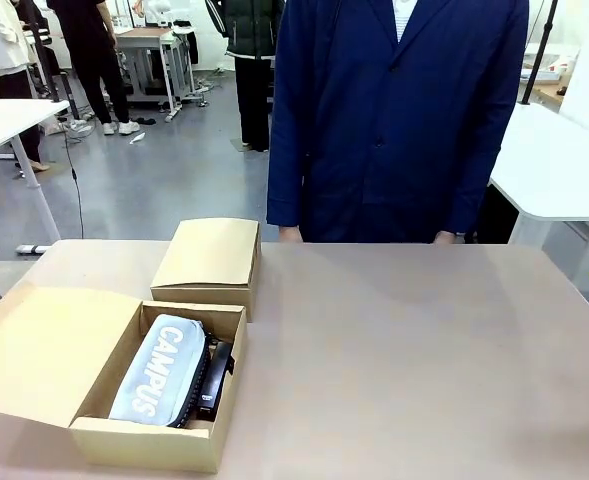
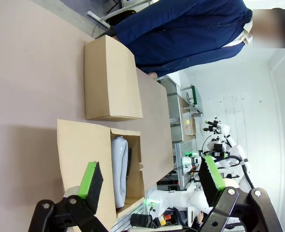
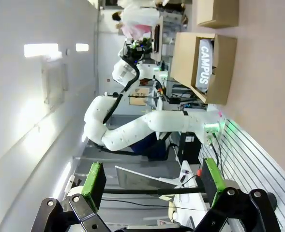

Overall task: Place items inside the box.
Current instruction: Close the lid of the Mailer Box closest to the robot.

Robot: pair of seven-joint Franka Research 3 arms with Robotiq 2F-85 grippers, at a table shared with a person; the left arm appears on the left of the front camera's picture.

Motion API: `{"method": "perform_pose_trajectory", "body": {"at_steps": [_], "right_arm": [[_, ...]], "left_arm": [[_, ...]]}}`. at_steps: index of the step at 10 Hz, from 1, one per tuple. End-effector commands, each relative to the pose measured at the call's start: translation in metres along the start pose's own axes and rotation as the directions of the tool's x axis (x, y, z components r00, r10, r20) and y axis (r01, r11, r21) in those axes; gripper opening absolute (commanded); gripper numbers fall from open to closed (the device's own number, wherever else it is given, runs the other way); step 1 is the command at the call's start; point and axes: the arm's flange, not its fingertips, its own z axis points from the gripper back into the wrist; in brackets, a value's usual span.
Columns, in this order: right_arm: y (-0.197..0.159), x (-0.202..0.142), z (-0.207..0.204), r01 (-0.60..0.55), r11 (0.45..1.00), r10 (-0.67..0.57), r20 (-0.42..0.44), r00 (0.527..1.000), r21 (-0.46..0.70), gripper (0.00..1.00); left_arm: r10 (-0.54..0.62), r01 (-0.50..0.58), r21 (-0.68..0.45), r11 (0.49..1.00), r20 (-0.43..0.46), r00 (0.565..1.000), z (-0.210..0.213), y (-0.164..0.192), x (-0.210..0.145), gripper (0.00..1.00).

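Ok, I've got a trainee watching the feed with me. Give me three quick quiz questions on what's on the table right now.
1. True or false: the open box holds a light grey pouch printed "CAMPUS".
2. What lies beside the pouch, on its right in the front view? A) black item B) yellow knife C) nothing
3. Fill in: the smaller box behind the open one is ____.

Key: 1 true; 2 A; 3 closed.

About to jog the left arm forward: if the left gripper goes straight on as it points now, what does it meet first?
Likely the open cardboard box: the open left gripper aims at its flap and the light "CAMPUS" pouch inside. Depth is unclear.
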Motion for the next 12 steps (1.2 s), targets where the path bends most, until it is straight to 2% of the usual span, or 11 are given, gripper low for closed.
{"method": "perform_pose_trajectory", "body": {"at_steps": [1,9,10,11,12], "right_arm": [[-0.001,-0.002,0.003,-0.027,1.000,0.027,-0.015,1.000,-0.008,1.00],[-0.001,-0.002,0.003,-0.027,1.000,0.027,-0.015,1.000,-0.008,1.00],[-0.001,-0.002,0.003,-0.027,1.000,0.027,-0.015,1.000,-0.008,1.00],[-0.001,-0.002,0.003,-0.027,1.000,0.027,-0.015,1.000,-0.008,1.00],[-0.001,-0.002,0.003,-0.027,1.000,0.027,-0.015,1.000,-0.008,1.00]], "left_arm": [[-0.018,0.019,-0.017,1.000,0.003,1.000,0.000,-0.001,-0.001,1.00],[0.000,0.000,0.000,1.000,0.000,1.000,0.000,0.000,0.000,1.00],[-0.396,0.401,-0.033,0.916,0.092,0.913,0.009,-0.012,-0.013,1.00],[-0.576,0.590,-0.043,0.807,0.166,0.800,0.006,-0.018,-0.021,1.00],[-0.640,0.659,-0.117,0.743,0.161,0.751,-0.003,-0.029,-0.027,1.00]]}}
